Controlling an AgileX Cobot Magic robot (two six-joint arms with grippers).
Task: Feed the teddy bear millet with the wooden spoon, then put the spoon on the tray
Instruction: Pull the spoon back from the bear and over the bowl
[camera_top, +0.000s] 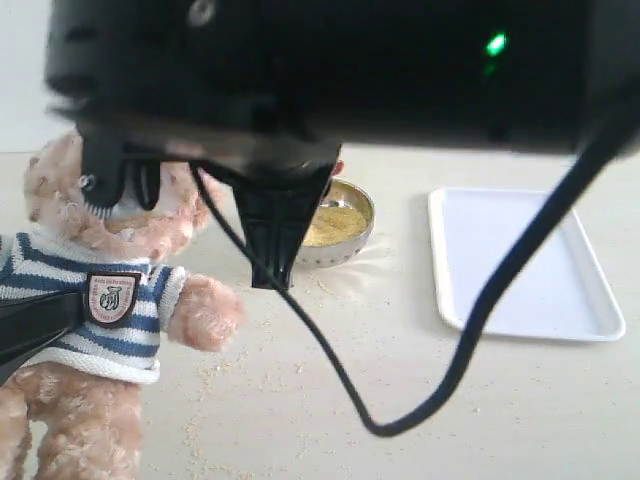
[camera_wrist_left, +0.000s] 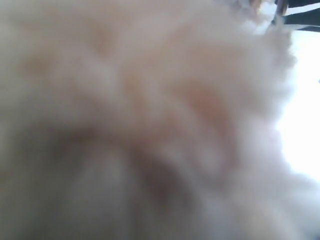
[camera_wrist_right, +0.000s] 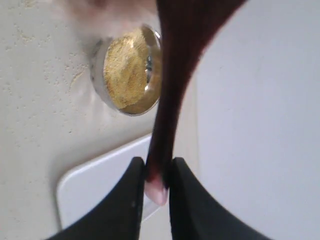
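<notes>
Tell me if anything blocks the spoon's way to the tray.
Nothing visible does. The right tool grips the wooden spoon near the steel bowl; the tray beside it lies bare, with only tabletop between them. The arm's cable hangs nearer the camera.

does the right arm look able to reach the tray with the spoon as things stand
Probably yes. The right gripper is shut on the spoon, and the tray lies bare on that arm's side, beside the bowl, with nothing seen standing between them.

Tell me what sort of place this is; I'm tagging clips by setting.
Likely a robot test bench: a plain pale table with staged props, a teddy bear, millet bowl and white tray.
</notes>
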